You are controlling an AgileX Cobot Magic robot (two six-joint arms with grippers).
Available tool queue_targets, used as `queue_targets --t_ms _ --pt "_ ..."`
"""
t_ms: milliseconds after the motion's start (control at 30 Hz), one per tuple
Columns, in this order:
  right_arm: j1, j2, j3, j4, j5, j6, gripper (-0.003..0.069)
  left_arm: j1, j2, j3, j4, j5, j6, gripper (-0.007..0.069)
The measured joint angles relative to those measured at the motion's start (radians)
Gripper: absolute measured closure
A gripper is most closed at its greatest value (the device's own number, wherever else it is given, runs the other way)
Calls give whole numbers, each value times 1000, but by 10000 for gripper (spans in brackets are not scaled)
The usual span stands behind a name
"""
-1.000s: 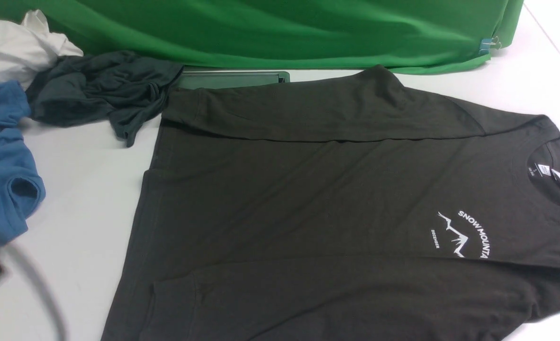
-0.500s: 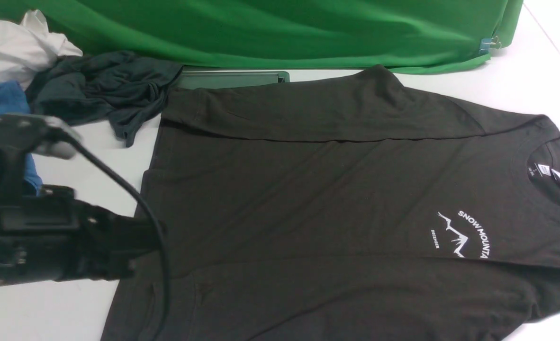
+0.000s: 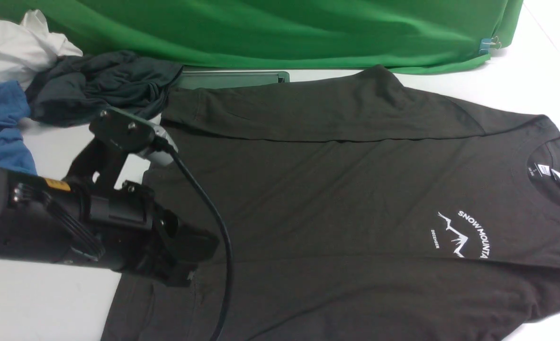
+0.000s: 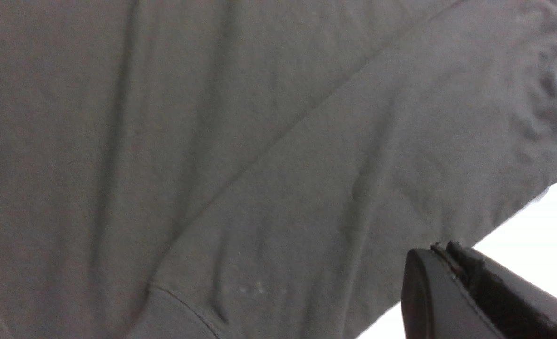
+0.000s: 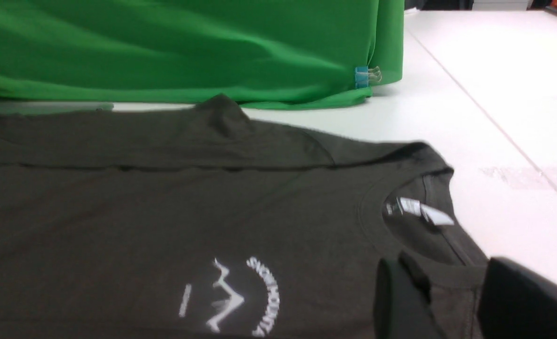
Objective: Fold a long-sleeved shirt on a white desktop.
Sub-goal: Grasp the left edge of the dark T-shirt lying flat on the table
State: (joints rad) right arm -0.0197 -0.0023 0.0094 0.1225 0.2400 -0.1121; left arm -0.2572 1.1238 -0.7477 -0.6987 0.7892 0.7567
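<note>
- Long-sleeved shirt [image 3: 337,189] lies flat on the white desktop [image 3: 48,303] in the front view, with its collar to the robot's right and its hem to the left. Both sleeves are laid in over the body, so I judge the lengthwise folds done and the crosswise fold not yet made.
- In the same view the left gripper [image 3: 185,270] hangs over the hem end, above the near sleeve, with its cable [image 3: 213,227] looping across the cloth. A grey-teal garment [image 3: 100,85] sits just beside the shirt's far hem corner. A blue garment [image 3: 0,128] lies further left, well apart from the shirt.
- The left wrist view shows this gripper's fingers [image 4: 429,292] pressed together with nothing between them. Beyond them are the folded sleeve [image 4: 377,165] and bare desktop at the sleeve's edge.
- The right wrist view shows the right gripper [image 5: 443,278] raised and near the collar. Its jaws stand part-way apart and empty, with shirt cloth showing through the gap. The neck label [image 5: 420,209] and the chest print [image 5: 241,296] lie just ahead of it.
- The shirt looks like a soft, light, limp knit. It will likely sag, drag on the desktop and let the loose sleeves slip out of a careless lift.
- The best hold is probably a pinch at the hem edge that takes in the sleeve layer too (the left jaws must open first), with the other gripper at the collar or shoulder.
</note>
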Motion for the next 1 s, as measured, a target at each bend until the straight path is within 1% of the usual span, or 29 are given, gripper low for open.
queue_targets --t_ms 100,167,367,467,500,567,600,633,667,767,800,867,900,1000 --pt "0 0 0 91 -66 112 418 0 0 -6 39 12 -15 606" --pt "0 0 0 141 -131 229 418 0 0 -6 75 28 -38 606" --pt "0 0 0 173 -279 398 418 0 0 -6 101 46 -67 606" --pt "0 0 0 177 -286 467 417 0 0 -6 102 46 -74 606" --pt "0 0 0 178 -283 471 417 0 0 -6 102 46 -74 606" --pt "16 0 -15 186 -200 505 438 0 0 -7 103 49 -80 606" --pt "30 10 -36 188 -141 504 449 -1 0 -7 103 55 -81 606" --pt "66 36 -94 189 -60 481 469 -6 0 -7 107 65 -82 606" --pt "77 52 -124 191 -26 460 476 -11 0 -7 111 72 -84 606" --pt "181 174 -330 190 183 297 491 -44 0 -7 142 88 -127 606" --pt "194 193 -354 187 213 275 491 -49 0 -7 144 90 -136 606" --pt "241 270 -449 181 332 187 491 -62 0 -7 168 98 -157 606" --pt "279 337 -524 172 433 112 491 -67 0 -7 196 105 -170 606" --pt "343 459 -662 163 614 -7 484 -70 3 -9 277 105 -217 606"
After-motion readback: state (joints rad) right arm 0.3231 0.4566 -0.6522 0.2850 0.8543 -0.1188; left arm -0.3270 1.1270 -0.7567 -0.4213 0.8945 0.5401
